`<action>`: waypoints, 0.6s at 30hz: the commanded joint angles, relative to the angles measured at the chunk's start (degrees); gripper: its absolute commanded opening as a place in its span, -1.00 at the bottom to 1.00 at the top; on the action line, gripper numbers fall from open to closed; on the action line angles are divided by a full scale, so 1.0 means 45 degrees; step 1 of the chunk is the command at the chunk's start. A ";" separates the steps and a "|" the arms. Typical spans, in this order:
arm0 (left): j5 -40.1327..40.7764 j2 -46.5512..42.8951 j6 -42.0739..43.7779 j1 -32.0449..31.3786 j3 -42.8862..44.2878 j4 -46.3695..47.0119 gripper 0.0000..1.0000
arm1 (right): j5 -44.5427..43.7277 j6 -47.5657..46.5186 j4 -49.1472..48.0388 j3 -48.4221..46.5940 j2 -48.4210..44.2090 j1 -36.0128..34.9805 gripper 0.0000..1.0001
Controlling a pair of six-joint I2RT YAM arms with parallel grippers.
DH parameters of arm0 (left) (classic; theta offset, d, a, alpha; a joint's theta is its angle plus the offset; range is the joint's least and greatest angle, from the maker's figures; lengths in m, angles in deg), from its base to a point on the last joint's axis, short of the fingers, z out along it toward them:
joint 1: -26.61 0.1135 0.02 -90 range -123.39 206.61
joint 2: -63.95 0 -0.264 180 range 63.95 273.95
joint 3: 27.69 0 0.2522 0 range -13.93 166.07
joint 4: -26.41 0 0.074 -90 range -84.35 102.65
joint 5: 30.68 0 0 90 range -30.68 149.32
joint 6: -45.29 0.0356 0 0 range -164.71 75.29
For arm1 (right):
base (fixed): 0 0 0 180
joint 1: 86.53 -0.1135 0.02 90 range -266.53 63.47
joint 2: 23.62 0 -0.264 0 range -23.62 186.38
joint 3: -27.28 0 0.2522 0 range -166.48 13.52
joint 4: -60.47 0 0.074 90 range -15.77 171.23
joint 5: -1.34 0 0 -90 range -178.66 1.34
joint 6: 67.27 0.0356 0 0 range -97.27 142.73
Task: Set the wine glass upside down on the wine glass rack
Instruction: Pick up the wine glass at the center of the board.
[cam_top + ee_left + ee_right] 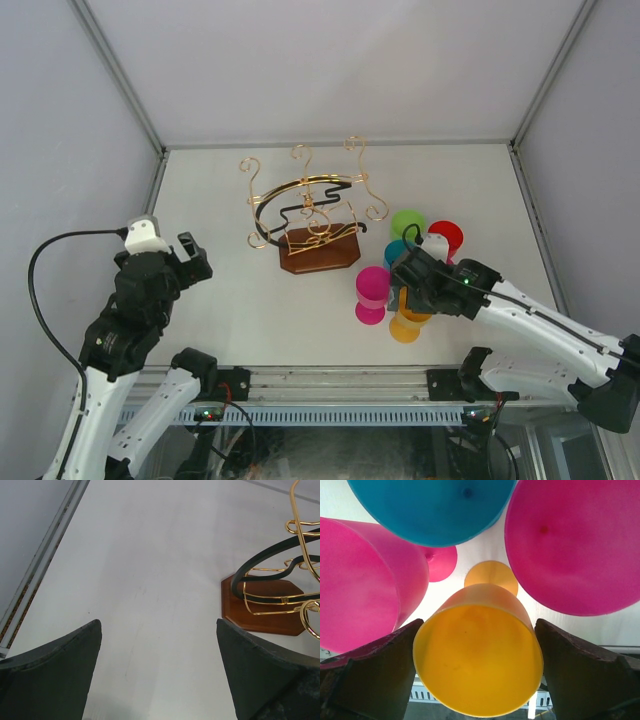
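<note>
The wine glass rack [310,215], gold wire with a black band on a brown wooden base, stands mid-table and also shows in the left wrist view [272,597]. An orange wine glass [406,325] stands in a cluster of coloured glasses to the rack's right. My right gripper [410,300] is open, with one finger on each side of the orange glass's bowl [479,660]. The bowl's open mouth faces the wrist camera and its foot [492,575] shows beyond. My left gripper [193,258] is open and empty left of the rack, over bare table [159,630].
Around the orange glass stand a magenta glass [372,290], a teal glass [397,252], a green glass [407,222] and a red glass [446,238]. In the right wrist view, a magenta bowl [360,580], the teal bowl [435,505] and another magenta-red bowl [575,545] crowd close. Enclosure walls frame the table.
</note>
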 commanded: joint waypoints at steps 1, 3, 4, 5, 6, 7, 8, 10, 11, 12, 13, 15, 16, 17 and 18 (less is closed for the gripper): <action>0.0196 -0.0114 0.0135 0.0032 -0.0187 0.0483 0.99 | 0.0119 -0.0530 -0.0770 0.0084 0.0053 0.0175 0.78; 0.0195 -0.0133 0.0143 0.0038 -0.0175 0.0459 0.99 | 0.0161 -0.0542 -0.0682 0.0131 0.0051 0.0176 0.73; 0.0206 -0.0134 0.0143 0.0030 -0.0177 0.0439 0.99 | 0.0183 -0.0543 -0.0609 0.0157 0.0018 0.0176 0.72; 0.0225 -0.0142 0.0143 0.0037 -0.0175 0.0439 0.99 | 0.0235 -0.0543 -0.0520 0.0163 -0.0026 0.0178 0.72; 0.0234 -0.0148 0.0143 0.0045 -0.0172 0.0407 0.99 | 0.0290 -0.0543 -0.0450 0.0163 -0.0099 0.0176 0.74; 0.0226 -0.0144 0.0143 0.0034 -0.0172 0.0403 0.99 | 0.0341 -0.0557 -0.0373 0.0163 -0.0192 0.0176 0.78; 0.0217 -0.0143 0.0126 0.0042 -0.0172 0.0402 0.99 | 0.0393 -0.0562 -0.0285 0.0163 -0.0237 0.0186 0.82; 0.0192 -0.0143 0.0095 0.0049 -0.0177 0.0418 0.99 | 0.0495 -0.0562 -0.0088 0.0163 -0.0340 0.0177 0.89; 0.0174 -0.0126 0.0086 0.0039 -0.0187 0.0404 0.99 | 0.0537 -0.0577 -0.0020 0.0163 -0.0349 0.0176 0.90; 0.0162 -0.0109 0.0084 0.0033 -0.0196 0.0430 0.99 | 0.0579 -0.0588 0.0040 0.0161 -0.0335 0.0166 0.90; 0.0158 -0.0100 0.0074 0.0035 -0.0209 0.0423 0.99 | 0.0623 -0.0610 0.0089 0.0173 -0.0311 0.0160 0.90; 0.0140 -0.0072 0.0062 0.0032 -0.0211 0.0415 0.99 | 0.0660 -0.0626 0.0062 0.0243 -0.0269 0.0142 0.89; 0.0133 -0.0066 0.0064 0.0032 -0.0226 0.0406 0.99 | 0.0709 -0.0665 0.0004 0.0300 -0.0245 0.0140 0.87; 0.0128 -0.0055 0.0065 0.0032 -0.0230 0.0403 0.99 | 0.0769 -0.0687 -0.0057 0.0366 -0.0198 0.0137 0.84; 0.0137 -0.0047 0.0065 0.0042 -0.0212 0.0395 0.99 | 0.0842 -0.0697 -0.0106 0.0394 -0.0138 0.0127 0.81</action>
